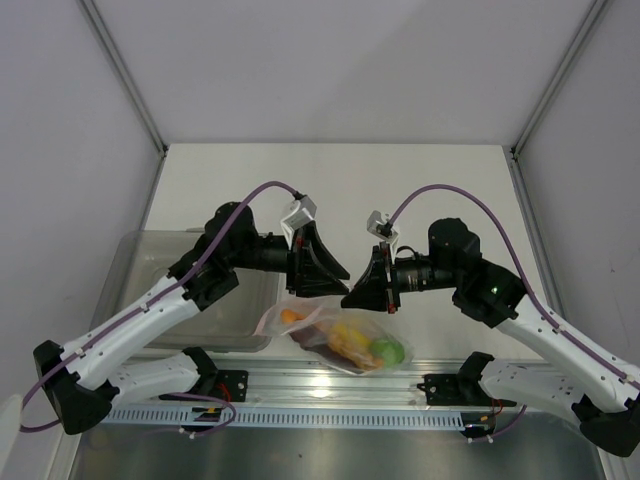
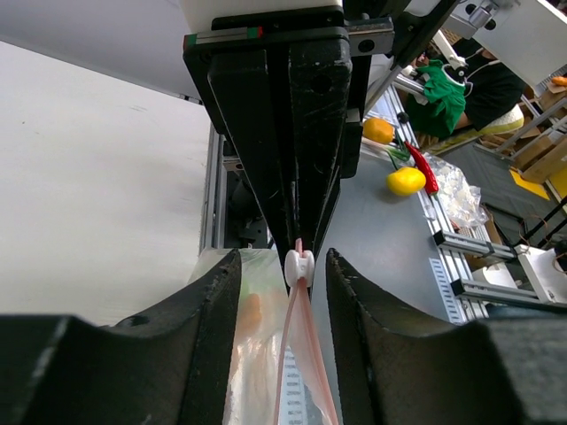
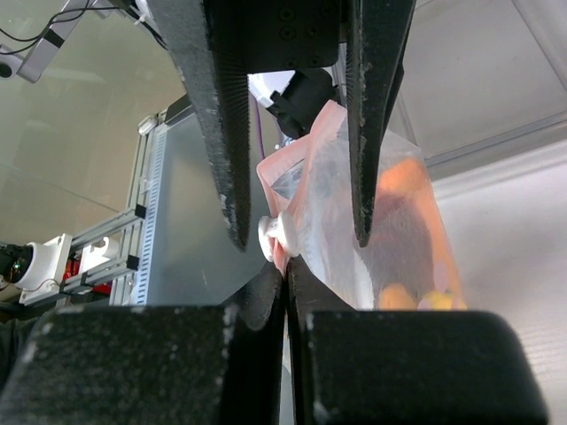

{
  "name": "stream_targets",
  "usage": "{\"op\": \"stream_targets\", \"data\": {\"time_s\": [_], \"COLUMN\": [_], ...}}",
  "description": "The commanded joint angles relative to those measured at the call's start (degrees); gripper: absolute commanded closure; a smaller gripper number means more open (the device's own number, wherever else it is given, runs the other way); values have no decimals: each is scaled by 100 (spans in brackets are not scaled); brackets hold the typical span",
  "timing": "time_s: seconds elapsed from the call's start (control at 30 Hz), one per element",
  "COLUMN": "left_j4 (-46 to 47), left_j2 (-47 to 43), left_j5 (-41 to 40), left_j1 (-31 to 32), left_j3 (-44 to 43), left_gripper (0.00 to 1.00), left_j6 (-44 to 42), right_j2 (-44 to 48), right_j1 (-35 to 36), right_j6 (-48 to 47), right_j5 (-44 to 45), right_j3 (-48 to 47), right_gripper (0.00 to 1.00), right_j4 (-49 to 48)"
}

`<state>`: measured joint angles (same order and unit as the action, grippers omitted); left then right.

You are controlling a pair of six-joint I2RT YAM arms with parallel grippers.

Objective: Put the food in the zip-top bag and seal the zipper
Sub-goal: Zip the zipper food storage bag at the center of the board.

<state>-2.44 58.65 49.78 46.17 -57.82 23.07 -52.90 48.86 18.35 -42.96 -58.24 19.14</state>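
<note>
The clear zip-top bag (image 1: 340, 338) hangs between my two grippers, above the table's near edge. Inside it show an orange piece (image 1: 292, 316), yellow pieces (image 1: 347, 335) and the lime-green fruit (image 1: 388, 350). My right gripper (image 3: 285, 270) is shut on the pinkish zipper (image 3: 299, 152) just below the white slider (image 3: 268, 237). My left gripper (image 2: 283, 261) is open. Its fingers (image 2: 190, 328) stand on either side of the slider (image 2: 299, 266) without touching it. Below the slider, the zipper (image 2: 297, 354) splits into two strips.
The grey translucent bin (image 1: 160, 262) lies under my left arm at the table's left side. An aluminium rail (image 1: 330, 385) runs along the near edge below the bag. White walls enclose the table on three sides.
</note>
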Motion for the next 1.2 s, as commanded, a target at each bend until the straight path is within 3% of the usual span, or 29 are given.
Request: {"op": "stream_targets", "data": {"time_s": [0.0, 0.2, 0.4, 1.17], "left_j4": [191, 121, 16, -477], "left_j2": [50, 59, 32, -56], "left_j5": [111, 137, 190, -91], "left_j1": [23, 23, 23, 23], "left_j3": [-247, -203, -186, 78], "left_gripper": [56, 68, 99, 100], "left_j6": [84, 57, 5, -110], "right_j2": [35, 8, -9, 553], "right_j1": [53, 53, 53, 62], "right_j6": [-68, -7, 107, 995], "right_j5": [68, 148, 393, 1545], "right_j3": [-82, -126, -144, 243], "right_gripper": [100, 100, 100, 100], "right_j4": [-94, -68, -59, -964]}}
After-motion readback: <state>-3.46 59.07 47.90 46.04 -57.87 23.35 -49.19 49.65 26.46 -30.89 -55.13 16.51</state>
